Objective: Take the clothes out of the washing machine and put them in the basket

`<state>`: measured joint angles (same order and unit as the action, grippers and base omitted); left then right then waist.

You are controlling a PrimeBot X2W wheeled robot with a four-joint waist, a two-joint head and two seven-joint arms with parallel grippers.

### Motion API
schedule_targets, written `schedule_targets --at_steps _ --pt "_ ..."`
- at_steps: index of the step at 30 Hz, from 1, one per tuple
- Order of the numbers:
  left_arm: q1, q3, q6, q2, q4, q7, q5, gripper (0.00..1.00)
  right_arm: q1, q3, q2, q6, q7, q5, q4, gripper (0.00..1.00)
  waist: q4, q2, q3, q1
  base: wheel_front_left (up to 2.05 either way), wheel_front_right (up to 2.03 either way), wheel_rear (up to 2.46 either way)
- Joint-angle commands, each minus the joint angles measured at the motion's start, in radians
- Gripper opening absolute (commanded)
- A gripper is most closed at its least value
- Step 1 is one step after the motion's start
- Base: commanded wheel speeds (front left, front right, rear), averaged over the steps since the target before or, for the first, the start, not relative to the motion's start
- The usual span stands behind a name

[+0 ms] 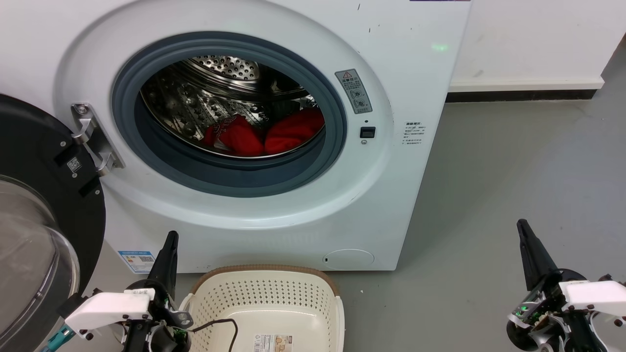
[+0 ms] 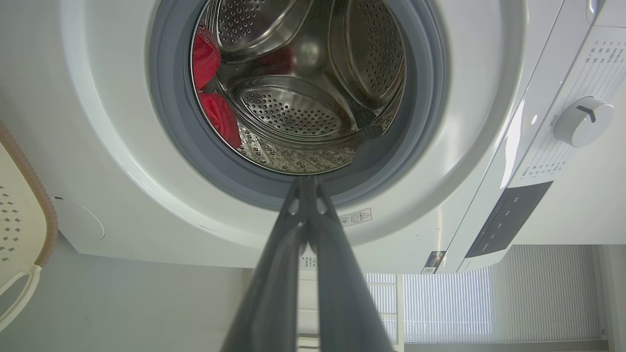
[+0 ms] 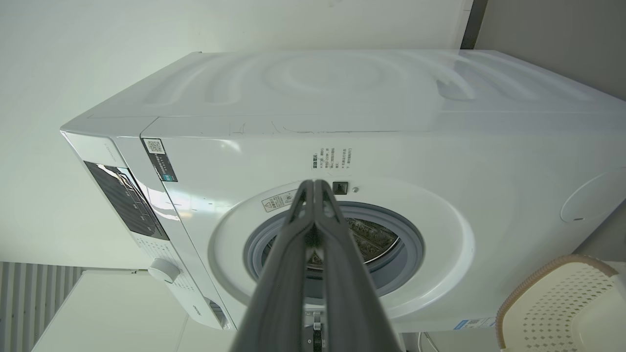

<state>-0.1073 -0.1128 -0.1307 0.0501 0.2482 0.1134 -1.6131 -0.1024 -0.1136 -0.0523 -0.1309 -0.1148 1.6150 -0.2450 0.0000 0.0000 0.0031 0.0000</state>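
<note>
Fingers (image 2: 276, 274) of the left gripper (image 1: 171, 236) are pressed together tip to tip and hold nothing. The right gripper (image 1: 522, 225) has its fingers (image 3: 283, 274) closed the same way, also empty. We record both grippers low in front of the machine and outside the porthole.

We find the clothes at the bottom of the drum (image 1: 195, 98): one red garment (image 1: 239, 137) on the left with white lettering, and a second red garment (image 1: 293, 131) touching it on the right. Neither hangs over the grey rubber seal (image 1: 234, 178). The washing machine (image 1: 415, 73) has its door (image 1: 49, 161) swung fully open to the left, so access is clear.

The basket (image 1: 264, 269) stands on the floor (image 1: 513, 171) just in front of the machine, below the porthole and beside the left gripper. The part we see holds no garment, only a label on its bottom.

In our judgement the task is at its start. The door is open and the basket is in place. Both garments are yet to be gripped, drawn out over the seal and dropped into the basket.
</note>
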Motion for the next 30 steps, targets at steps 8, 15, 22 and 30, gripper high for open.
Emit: schedule_targets --at_steps 8,15,22,30 --pt "-0.005 -0.001 -0.002 0.0 -0.003 0.004 0.0 0.0 -0.013 0.0 0.003 0.0 0.0 -0.004 -0.001 0.0 0.0 0.0 0.0 0.0 0.0 0.0 0.0" --pt "-0.005 -0.002 -0.002 0.0 -0.003 0.004 0.0 0.0 -0.013 0.0 0.003 0.0 0.0 -0.004 -0.001 0.0 0.0 0.0 0.0 0.0 0.0 0.0 0.0" --pt "0.024 0.006 0.0 -0.002 0.023 -0.009 0.004 1.0 0.022 0.006 0.001 0.0 0.007 -0.004 -0.022 1.0 0.0 0.0 0.001 0.0 0.0 0.0 0.0" --pt "0.035 -0.003 0.0 -0.002 0.019 -0.05 0.053 1.0 0.035 0.019 0.001 0.0 0.048 -0.045 -0.006 1.0 -0.002 0.0 0.001 0.0 0.0 0.0 0.0"
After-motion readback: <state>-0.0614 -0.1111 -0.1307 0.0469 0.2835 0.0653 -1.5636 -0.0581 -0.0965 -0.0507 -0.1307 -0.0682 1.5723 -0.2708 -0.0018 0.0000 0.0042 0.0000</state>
